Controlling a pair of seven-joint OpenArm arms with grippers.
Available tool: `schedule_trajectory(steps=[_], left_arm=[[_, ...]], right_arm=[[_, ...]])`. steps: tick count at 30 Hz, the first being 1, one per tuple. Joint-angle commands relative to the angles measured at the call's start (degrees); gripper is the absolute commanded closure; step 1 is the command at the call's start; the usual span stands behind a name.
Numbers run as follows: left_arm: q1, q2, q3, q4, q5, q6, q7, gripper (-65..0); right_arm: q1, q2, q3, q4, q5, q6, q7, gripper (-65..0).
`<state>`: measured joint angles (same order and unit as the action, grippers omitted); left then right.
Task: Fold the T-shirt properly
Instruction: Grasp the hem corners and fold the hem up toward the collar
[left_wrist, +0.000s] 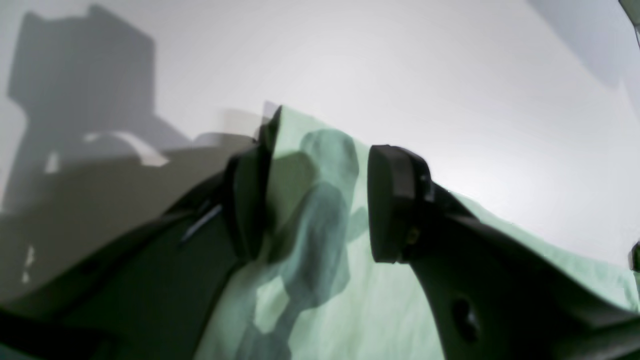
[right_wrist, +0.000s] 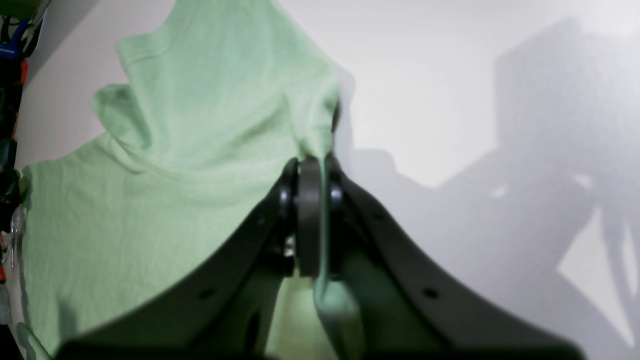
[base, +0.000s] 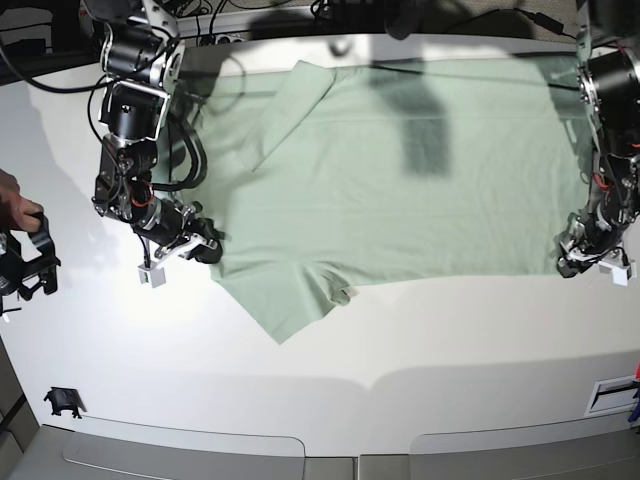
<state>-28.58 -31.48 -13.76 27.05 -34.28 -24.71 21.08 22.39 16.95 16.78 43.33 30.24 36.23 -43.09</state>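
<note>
Right pincer (right_wrist: 314, 220): black jaws clamped on a pinched fold of the pale sage-green cotton T-shirt (right_wrist: 165, 165), cloth tented up into the jaws and trailing out below them. In the base view this pincer (base: 200, 247) sits at the shirt's near-left edge, low on the white desk (base: 420, 340).

Left pincer (left_wrist: 315, 200): black pads spread apart, green cloth visible in the gap; one pad against the shirt edge (left_wrist: 350, 300), the other clear of it, nothing clamped. In the base view it (base: 580, 255) is down at the shirt's near-right corner.

T-shirt (base: 400, 180) lies spread flat across the far half of the desk, one sleeve sticking out toward the near side beside the right pincer.
</note>
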Motion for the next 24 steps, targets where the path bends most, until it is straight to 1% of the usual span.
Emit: schedule_trajectory(steps=[1, 5, 7, 8, 12, 14, 15, 17, 19, 21, 24], left_arm=[[-1.1, -0.7, 0.1, 0.6, -0.2, -0.2, 0.2, -27.4], [-1.1, -0.8, 0.1, 0.6, -0.2, -0.2, -0.3, -15.3], [-1.1, -0.8, 0.1, 0.6, -0.3, -0.2, -0.4, -6.5], [-1.1, -0.8, 0.1, 0.7, -0.3, -0.2, -0.4, -0.4], [-1.0, -1.1, 0.1, 0.7, -0.3, -0.7, -0.3, 0.0], [-1.0, -1.1, -0.2, 0.9, -1.6, -1.0, -0.1, 0.0], [-0.9, -1.2, -0.4, 1.1, -2.3, -1.7, 0.0, 0.0], [-0.9, -1.4, -0.8, 1.6, -3.3, -5.2, 0.9, 0.0], [-0.5, -1.8, -1.1, 3.0, -5.0, -7.6, 2.4, 0.0], [0.7, -2.6, -1.5, 5.7, -7.9, -8.4, 4.2, 0.0], [3.7, -4.0, -2.4, 11.3, -11.7, -8.3, 7.0, 0.0]], right_arm=[[1.2, 0.7, 0.1, 0.7, 0.0, 0.0, 0.2, 0.0], [1.2, 0.7, 0.1, 0.7, 0.3, 0.0, 0.2, 0.0], [1.2, 0.7, 0.1, 0.7, 2.0, 0.0, 0.1, 0.0], [1.2, 0.7, 0.1, 0.8, 2.5, 0.0, -0.1, 0.0], [1.2, 0.7, 0.1, 2.7, 3.2, 0.0, -1.4, 0.0], [1.2, 0.7, 0.1, 4.8, 3.2, 0.0, -3.1, 0.0], [1.1, 0.7, 0.1, 6.1, 3.2, 0.0, -4.2, 0.0], [0.1, 0.7, 0.1, 9.7, 3.3, 0.1, -5.7, 0.0], [-1.9, 0.7, 0.1, 14.4, 3.2, 0.1, -6.6, 0.0], [-4.9, 0.7, 0.1, 19.9, 3.3, 0.0, -7.2, 0.0], [-10.1, 0.7, 0.1, 28.3, 4.5, 0.0, -8.6, 0.0]])
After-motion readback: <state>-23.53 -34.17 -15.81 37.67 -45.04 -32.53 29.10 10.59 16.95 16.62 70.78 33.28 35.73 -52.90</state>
